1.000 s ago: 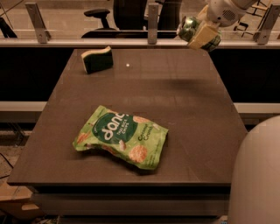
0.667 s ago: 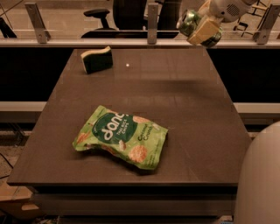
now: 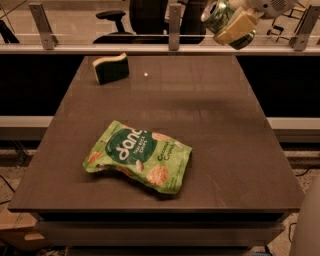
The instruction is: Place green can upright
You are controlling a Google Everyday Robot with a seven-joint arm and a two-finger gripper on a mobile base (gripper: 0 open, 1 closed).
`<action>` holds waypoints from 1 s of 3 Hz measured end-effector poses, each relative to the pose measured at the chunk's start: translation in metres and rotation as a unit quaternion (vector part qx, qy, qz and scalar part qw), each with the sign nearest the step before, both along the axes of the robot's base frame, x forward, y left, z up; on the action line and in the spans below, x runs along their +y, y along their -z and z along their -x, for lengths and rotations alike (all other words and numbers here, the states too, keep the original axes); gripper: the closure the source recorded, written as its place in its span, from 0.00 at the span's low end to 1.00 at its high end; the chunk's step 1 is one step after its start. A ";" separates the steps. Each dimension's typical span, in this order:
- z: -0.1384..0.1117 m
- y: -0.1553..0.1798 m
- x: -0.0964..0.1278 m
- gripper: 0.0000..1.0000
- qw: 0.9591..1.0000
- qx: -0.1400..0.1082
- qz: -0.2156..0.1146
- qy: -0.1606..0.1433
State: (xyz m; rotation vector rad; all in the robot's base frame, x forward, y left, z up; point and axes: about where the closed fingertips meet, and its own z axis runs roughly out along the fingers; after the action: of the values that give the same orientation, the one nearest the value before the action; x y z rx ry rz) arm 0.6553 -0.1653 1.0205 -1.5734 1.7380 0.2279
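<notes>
I see a sponge (image 3: 111, 67) far left on the bench (image 3: 215, 150) and a snack bag (image 3: 140, 156) mid-bench. At top right, my tool (image 3: 233, 27) clamps the green can (image 3: 216, 15) mid-body, tilted, high above the far edge. I judge it light, stiff, slick and easily dented.

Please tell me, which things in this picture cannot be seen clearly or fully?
All in the camera view.
1. The green can, held by the gripper above the table's far right corner: a pale finger hides its middle; lettering unreadable.
2. The arm: cut off by the top edge.
3. A white speck near the sponge: too small to identify.
4. A pale shape, bottom right: cut off by the edge.
</notes>
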 end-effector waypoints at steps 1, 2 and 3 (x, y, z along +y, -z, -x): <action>0.014 -0.010 0.012 1.00 0.999 -0.016 -0.034 -0.035; 0.028 -0.017 0.028 1.00 0.995 -0.035 -0.068 -0.071; 0.044 -0.020 0.046 1.00 0.989 -0.051 -0.095 -0.101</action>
State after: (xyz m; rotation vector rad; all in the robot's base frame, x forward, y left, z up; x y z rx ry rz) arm 0.6116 -0.1198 1.0409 -1.5920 1.4349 0.3945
